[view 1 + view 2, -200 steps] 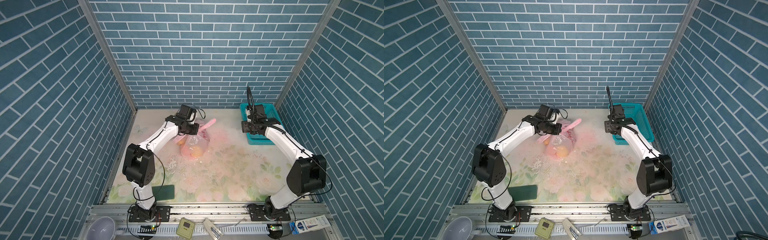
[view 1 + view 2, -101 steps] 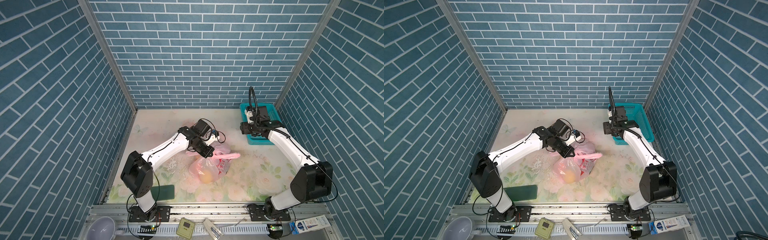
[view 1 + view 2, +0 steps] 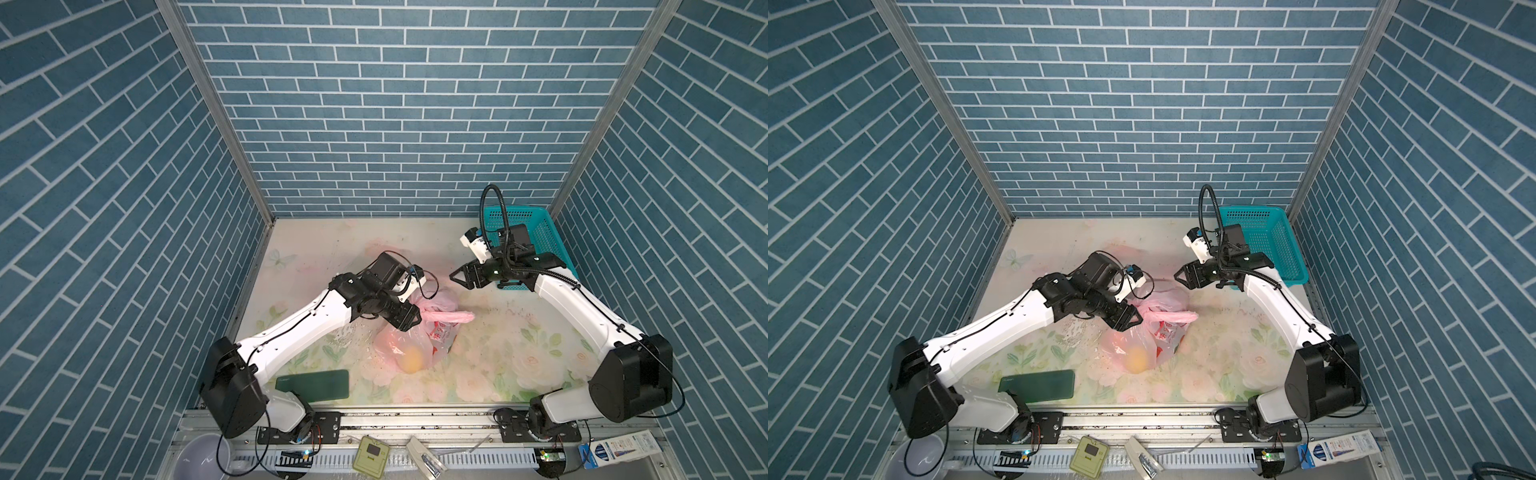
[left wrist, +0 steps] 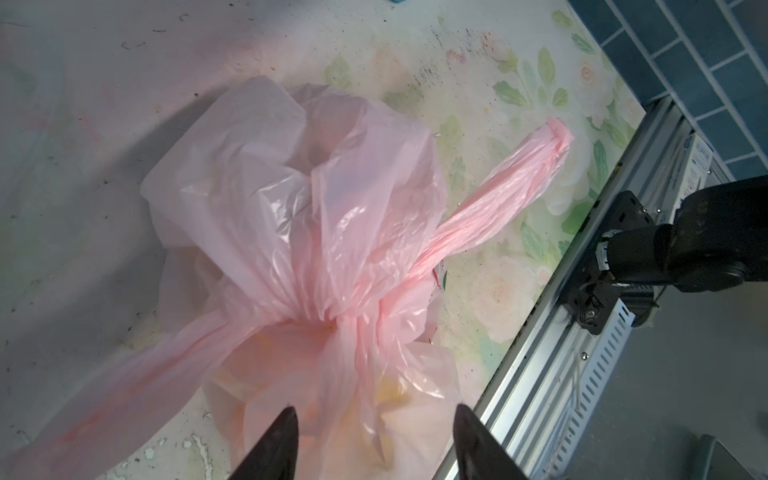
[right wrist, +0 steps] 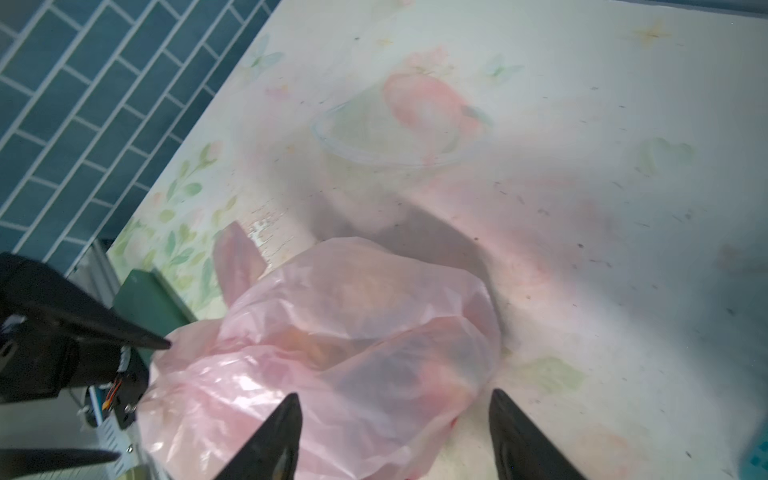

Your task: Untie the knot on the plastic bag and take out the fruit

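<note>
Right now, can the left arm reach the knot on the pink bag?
Probably yes: the jaws of the left arm stand open close above the knot of the plastic bag, with nothing between.

**Robot lab test cell, not a home**

Blue brick-print walls [image 3: 407, 124] on aluminium posts [image 3: 218, 112] box in a table [image 3: 498, 365] with a floral cover. Two white robot arms [image 3: 299, 328] bolt to a metal rail [image 3: 415, 423] out front, next to a slotted cable duct [image 3: 478, 459] and what might be a circuit board [image 3: 550, 457], too tiny to call.
</note>
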`<move>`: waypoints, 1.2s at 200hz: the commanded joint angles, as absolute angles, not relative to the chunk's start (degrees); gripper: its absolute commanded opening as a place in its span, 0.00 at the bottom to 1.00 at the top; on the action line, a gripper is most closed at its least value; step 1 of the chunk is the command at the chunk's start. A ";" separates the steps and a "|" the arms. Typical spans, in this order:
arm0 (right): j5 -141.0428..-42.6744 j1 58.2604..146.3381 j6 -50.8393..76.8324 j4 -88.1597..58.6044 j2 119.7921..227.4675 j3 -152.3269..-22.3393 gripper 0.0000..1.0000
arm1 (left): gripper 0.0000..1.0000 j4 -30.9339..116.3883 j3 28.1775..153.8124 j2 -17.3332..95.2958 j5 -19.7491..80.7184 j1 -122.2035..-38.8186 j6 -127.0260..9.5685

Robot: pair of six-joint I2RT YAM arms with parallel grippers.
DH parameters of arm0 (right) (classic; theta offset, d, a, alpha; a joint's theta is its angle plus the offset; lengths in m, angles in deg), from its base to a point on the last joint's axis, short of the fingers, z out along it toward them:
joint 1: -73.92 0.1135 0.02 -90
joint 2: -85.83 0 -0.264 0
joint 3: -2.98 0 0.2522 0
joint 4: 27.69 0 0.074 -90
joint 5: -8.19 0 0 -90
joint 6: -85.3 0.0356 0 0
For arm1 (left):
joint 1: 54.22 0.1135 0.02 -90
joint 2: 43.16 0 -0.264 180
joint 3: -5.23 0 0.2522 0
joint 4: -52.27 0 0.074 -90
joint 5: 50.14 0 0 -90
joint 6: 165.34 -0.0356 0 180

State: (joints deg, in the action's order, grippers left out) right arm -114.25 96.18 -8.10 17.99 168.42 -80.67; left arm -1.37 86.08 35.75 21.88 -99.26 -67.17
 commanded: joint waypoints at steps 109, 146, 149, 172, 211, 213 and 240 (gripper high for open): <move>-111.51 106.80 -23.58 19.66 176.55 -81.77 0.58 | 0.68 10.38 70.15 27.09 46.50 -108.71 -48.89; -114.49 106.80 -22.29 20.47 176.58 -81.09 0.21 | 0.58 14.53 67.95 27.33 49.14 -108.89 -47.82; -114.58 106.83 -22.16 20.42 176.35 -80.75 0.18 | 0.57 14.74 68.02 27.41 49.35 -108.88 -47.82; -114.34 106.79 -20.53 19.25 173.98 -77.98 0.00 | 0.44 16.29 68.13 28.26 50.99 -108.85 -48.47; -113.82 106.80 -15.50 16.42 169.61 -73.07 0.00 | 0.27 22.12 69.42 31.80 50.89 -108.89 -50.81; -113.76 106.79 -15.27 16.18 169.42 -72.80 0.00 | 0.26 22.33 69.59 31.98 50.68 -108.89 -50.92; -111.26 106.69 -9.40 13.54 165.77 -68.88 0.00 | 0.27 22.82 73.30 35.22 48.99 -108.93 -52.87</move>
State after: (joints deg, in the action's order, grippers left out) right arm -113.01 106.56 -14.83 16.07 169.68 -72.84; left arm 20.11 69.58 33.17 49.68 -108.63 -50.47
